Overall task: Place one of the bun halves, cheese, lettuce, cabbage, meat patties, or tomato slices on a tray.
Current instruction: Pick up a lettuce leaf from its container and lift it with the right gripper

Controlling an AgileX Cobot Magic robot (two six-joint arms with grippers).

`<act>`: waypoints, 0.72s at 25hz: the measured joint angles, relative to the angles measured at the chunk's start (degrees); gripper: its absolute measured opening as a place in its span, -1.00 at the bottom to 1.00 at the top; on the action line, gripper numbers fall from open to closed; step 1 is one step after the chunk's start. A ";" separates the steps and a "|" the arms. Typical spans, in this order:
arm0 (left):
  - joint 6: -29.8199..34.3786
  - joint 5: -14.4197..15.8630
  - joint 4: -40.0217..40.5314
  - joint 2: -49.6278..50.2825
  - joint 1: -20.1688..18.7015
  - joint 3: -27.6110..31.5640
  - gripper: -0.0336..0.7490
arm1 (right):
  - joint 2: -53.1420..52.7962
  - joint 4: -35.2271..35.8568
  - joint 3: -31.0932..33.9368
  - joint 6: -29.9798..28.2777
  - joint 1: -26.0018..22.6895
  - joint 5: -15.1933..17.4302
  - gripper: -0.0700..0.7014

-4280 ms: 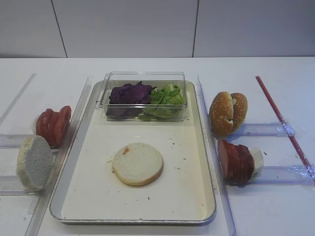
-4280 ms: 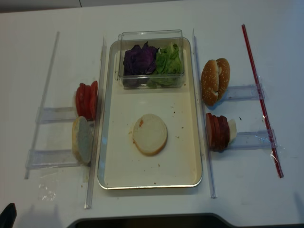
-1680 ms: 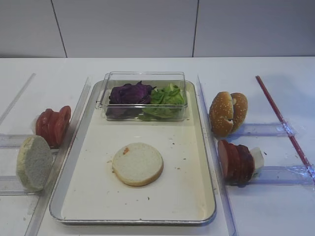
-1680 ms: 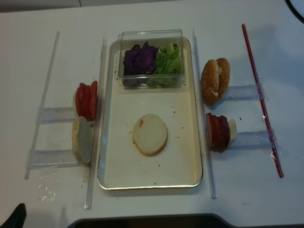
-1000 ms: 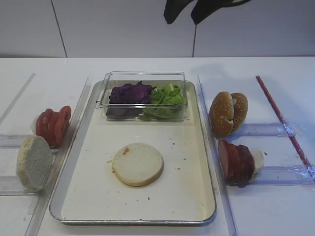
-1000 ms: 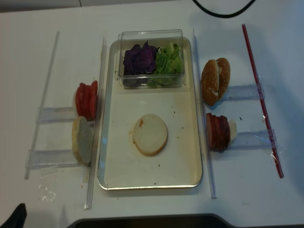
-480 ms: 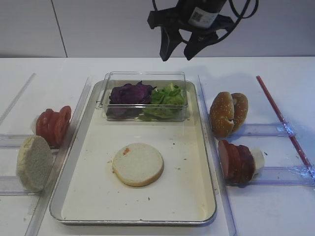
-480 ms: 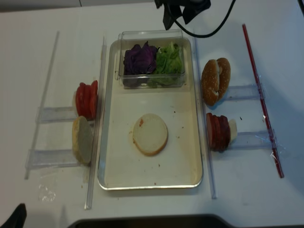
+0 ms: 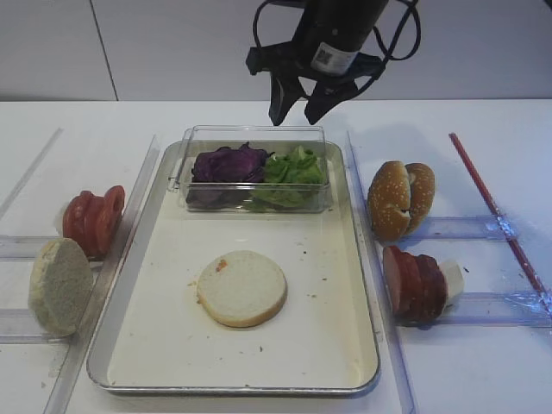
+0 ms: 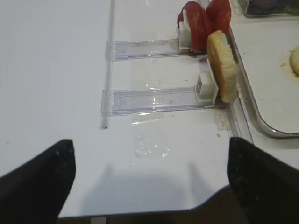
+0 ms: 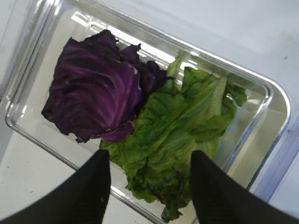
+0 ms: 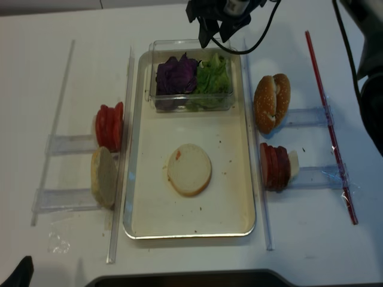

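Right gripper (image 9: 294, 112): I have it at upper centre of the high view, above the far rim of the clear box (image 9: 255, 200); jaws parted with a gap between them, holding nothing.
Left gripper (image 10: 149, 179): fingers spread wide at the bottom corners of its wrist view, empty, over bare table beside the racks.
Lettuce (image 11: 180, 135): in the right half of the box, at the centre of my right wrist view, directly below the open jaws, touching the cabbage (image 11: 96, 95) on its left.
Tray (image 9: 360, 285): centre of the frame; one pale bun half (image 9: 241, 287) already lies flat on its floor, below the box.
Handling: I judge the leaf light, limp and easily torn, likely to cling to its neighbours.
Where I'd grip: the raised crinkled middle, away from the purple clump and the box wall.
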 joint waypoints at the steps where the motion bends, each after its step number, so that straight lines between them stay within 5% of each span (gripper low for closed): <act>1: 0.00 0.00 0.00 0.00 0.00 0.00 0.73 | 0.56 0.05 -0.04 0.00 0.00 0.00 0.29; 18: 0.00 0.00 0.00 0.00 0.00 0.00 0.73 | 4.77 0.77 -0.42 -1.08 0.00 -0.09 0.28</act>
